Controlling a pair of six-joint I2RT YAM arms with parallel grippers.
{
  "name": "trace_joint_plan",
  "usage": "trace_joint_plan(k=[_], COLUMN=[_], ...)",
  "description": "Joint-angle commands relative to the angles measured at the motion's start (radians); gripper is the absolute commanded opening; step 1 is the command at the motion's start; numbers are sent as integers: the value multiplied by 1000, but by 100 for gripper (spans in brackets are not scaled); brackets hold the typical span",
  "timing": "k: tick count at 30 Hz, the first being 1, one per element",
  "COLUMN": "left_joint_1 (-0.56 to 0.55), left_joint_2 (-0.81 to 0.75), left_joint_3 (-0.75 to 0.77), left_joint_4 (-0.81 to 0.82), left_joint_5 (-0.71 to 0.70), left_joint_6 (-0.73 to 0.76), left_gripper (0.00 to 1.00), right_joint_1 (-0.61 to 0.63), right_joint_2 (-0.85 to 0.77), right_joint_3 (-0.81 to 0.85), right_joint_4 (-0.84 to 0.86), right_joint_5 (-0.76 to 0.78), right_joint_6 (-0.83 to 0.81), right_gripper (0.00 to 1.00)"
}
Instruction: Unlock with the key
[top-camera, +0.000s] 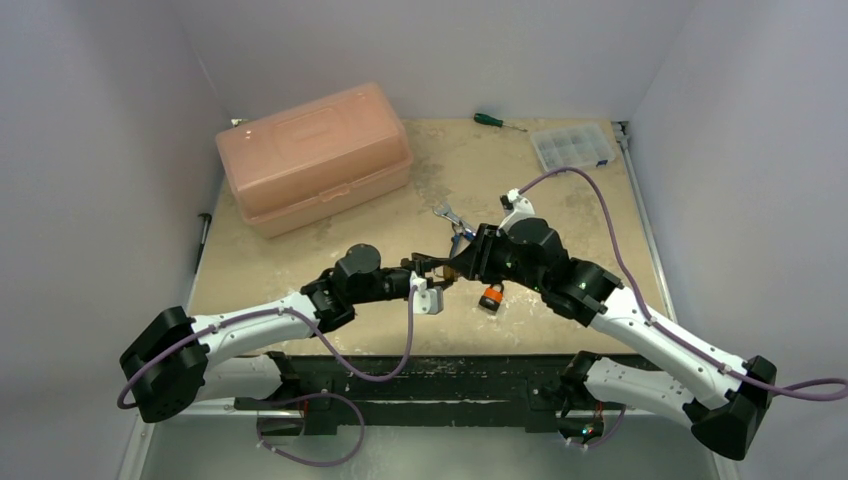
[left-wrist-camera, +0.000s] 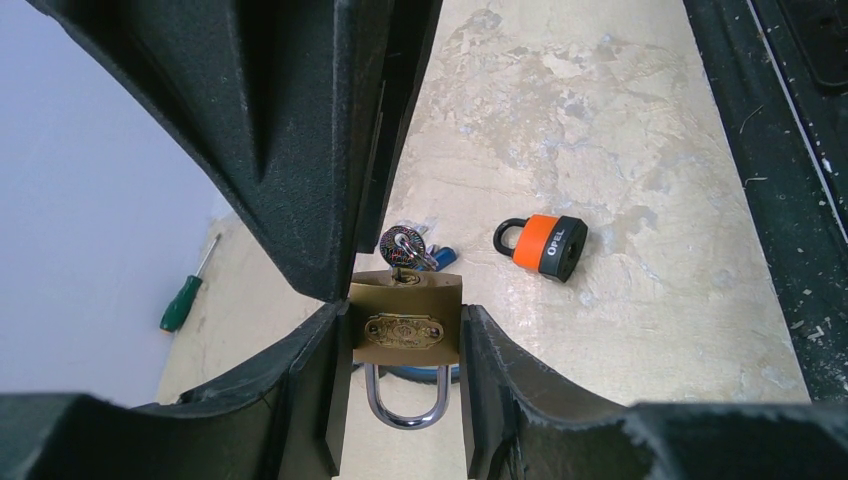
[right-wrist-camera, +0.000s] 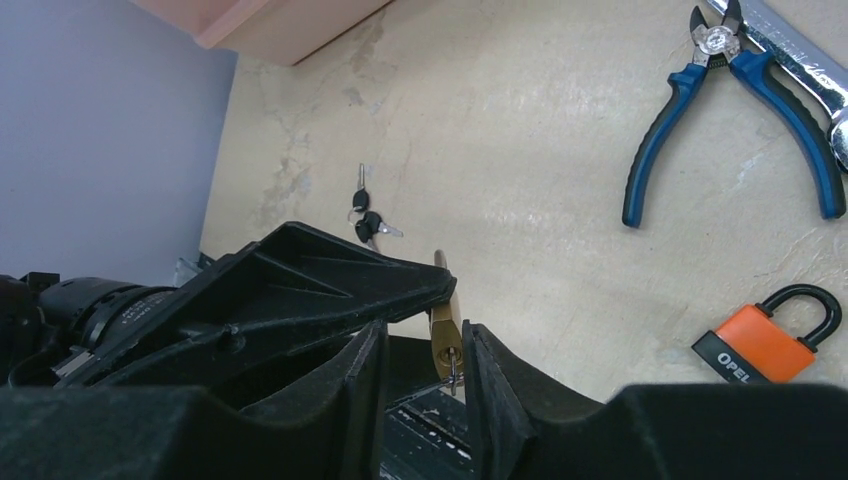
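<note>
A brass padlock (left-wrist-camera: 405, 325) is clamped by its sides between my left gripper's (left-wrist-camera: 405, 350) fingers, held above the table with its steel shackle pointing toward the wrist and both legs seated in the body. A key (left-wrist-camera: 402, 245) with a dark head sticks out of the keyhole. In the right wrist view the padlock (right-wrist-camera: 445, 322) shows edge-on, and the key (right-wrist-camera: 456, 374) lies between my right gripper's (right-wrist-camera: 425, 350) jaws, close to the right finger, with a gap on the other side. In the top view both grippers meet at the padlock (top-camera: 447, 272).
An orange padlock (top-camera: 491, 296) lies on the table just below the grippers. Blue-handled pliers (right-wrist-camera: 700, 110) and a wrench (right-wrist-camera: 800, 60) lie behind them, two small keys (right-wrist-camera: 365, 215) to the left. A pink box (top-camera: 312, 155), a green screwdriver (top-camera: 497, 122) and a clear organizer (top-camera: 572, 146) stand at the back.
</note>
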Motion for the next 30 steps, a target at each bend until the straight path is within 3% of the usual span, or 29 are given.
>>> trace_joint_plan(k=[1, 30], left_joint_1=[-9, -22], left_joint_2=[-23, -35], left_joint_3=[44, 45], left_joint_4=[42, 22], left_joint_5=[25, 10], left_joint_6=[21, 39], left_gripper=[0, 0], right_joint_1=[4, 4], right_joint_2=[-18, -42], right_joint_3=[31, -21], right_joint_4=[-17, -20], right_joint_5=[44, 11], right_joint_6=[-9, -8], right_gripper=[36, 26])
